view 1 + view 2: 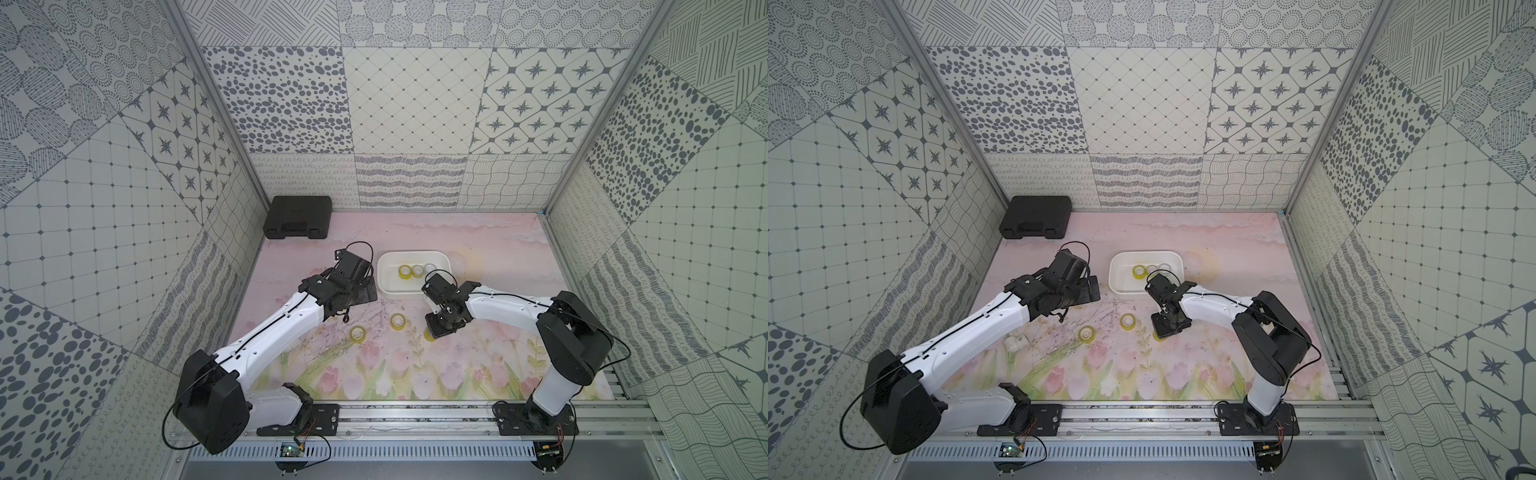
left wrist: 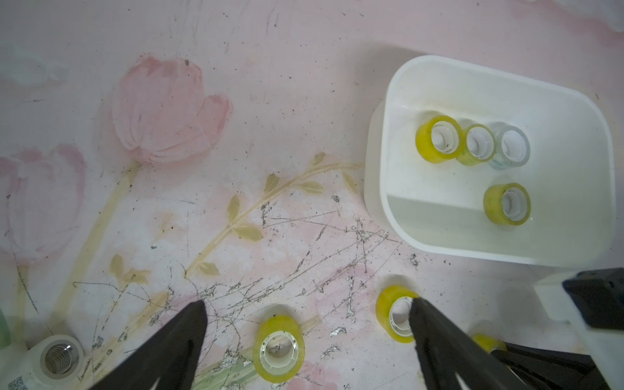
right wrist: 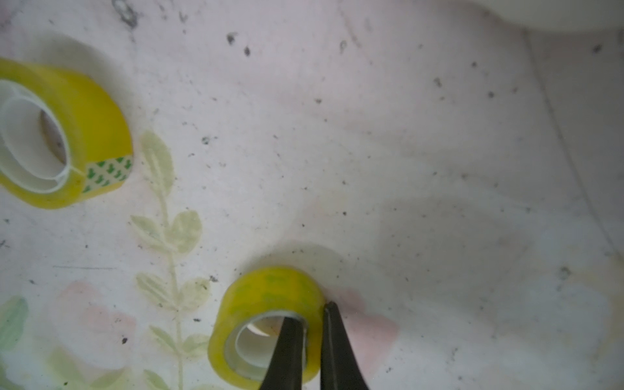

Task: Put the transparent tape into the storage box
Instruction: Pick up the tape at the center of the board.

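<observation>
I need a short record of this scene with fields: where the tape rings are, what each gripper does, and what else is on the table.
storage box: holds four tape rings, three yellow-tinted, one colourless
loose on mat: two yellow rings
right gripper: shut on the wall of a third yellow ring, outside the box
left gripper: open, holding nothing
other things: black case, white roll

Obstacles: storage box [image 1: 395, 289] centre, two loose tape rolls [image 1: 358, 333] [image 1: 398, 321] near its front, black case [image 1: 298, 218] (far left corner); free tabletop [image 1: 498, 257] right of box.
</observation>
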Motion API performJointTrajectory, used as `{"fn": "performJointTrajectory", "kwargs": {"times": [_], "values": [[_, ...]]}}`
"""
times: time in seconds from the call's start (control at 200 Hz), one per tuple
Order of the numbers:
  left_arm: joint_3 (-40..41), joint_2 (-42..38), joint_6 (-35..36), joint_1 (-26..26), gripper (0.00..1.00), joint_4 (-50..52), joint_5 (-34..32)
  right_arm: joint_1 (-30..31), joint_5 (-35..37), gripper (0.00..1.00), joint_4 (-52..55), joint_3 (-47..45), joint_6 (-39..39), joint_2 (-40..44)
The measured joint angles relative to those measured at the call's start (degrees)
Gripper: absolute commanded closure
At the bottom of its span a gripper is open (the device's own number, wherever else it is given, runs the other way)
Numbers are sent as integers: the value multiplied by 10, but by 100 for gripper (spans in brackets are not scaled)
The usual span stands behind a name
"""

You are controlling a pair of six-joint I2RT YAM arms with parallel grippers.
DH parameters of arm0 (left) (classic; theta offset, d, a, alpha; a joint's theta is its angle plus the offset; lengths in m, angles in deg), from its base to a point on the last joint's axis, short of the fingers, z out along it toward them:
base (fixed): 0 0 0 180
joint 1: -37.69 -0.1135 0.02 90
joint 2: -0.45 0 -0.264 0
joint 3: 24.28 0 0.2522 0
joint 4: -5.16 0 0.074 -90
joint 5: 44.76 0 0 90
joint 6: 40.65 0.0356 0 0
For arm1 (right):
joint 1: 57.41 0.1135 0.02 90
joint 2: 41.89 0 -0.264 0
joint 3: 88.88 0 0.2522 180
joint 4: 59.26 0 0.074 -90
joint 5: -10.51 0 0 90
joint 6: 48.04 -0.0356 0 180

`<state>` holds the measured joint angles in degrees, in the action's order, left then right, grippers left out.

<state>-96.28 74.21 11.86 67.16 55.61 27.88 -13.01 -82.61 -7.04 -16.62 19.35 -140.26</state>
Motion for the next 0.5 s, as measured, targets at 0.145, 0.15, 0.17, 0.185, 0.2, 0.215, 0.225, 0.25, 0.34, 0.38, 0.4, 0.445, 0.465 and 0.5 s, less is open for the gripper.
{"fn": "performJointTrajectory", "kwargs": {"times": [0.145, 0.15, 0.17, 0.185, 0.2, 0.215, 0.225, 0.25, 0.34, 0.38, 0.4, 0.445, 0.465, 0.5], "values": [[8, -10, -2, 0, 1, 0, -9, 0, 7, 100, 7, -2, 0, 8], [8, -10, -2, 0, 1, 0, -9, 0, 7, 100, 8, -2, 0, 9], [9, -11, -2, 0, 1, 0, -10, 0, 9, 100, 10, -2, 0, 12], [9, -11, -2, 0, 1, 0, -11, 0, 9, 100, 12, -2, 0, 14], [10, -12, -2, 0, 1, 0, -11, 0, 11, 100, 14, -2, 0, 16], [10, -12, -2, 0, 1, 0, -12, 0, 12, 100, 17, -2, 1, 18], [10, -12, -2, 0, 1, 0, -12, 0, 12, 100, 20, -2, 1, 21], [10, -12, -2, 0, 1, 0, -12, 0, 15, 100, 25, 0, 1, 25], [11, -12, -2, 0, 1, 0, -12, 0, 23, 100, 53, 16, 4, 38], [12, -12, -2, 0, 1, -1, -12, 0, 27, 100, 66, 29, 6, 43], [13, -12, -2, 0, 1, -1, -12, 0, 29, 100, 72, 36, 7, 45], [14, -11, -2, 0, 1, -1, -12, 0, 36, 100, 88, 57, 10, 50], [15, -10, -2, 0, 1, -2, -12, 0, 38, 100, 94, 66, 12, 52], [16, -9, -2, 0, 1, -3, -12, -2, 42, 100, 105, 84, 15, 55]]}}
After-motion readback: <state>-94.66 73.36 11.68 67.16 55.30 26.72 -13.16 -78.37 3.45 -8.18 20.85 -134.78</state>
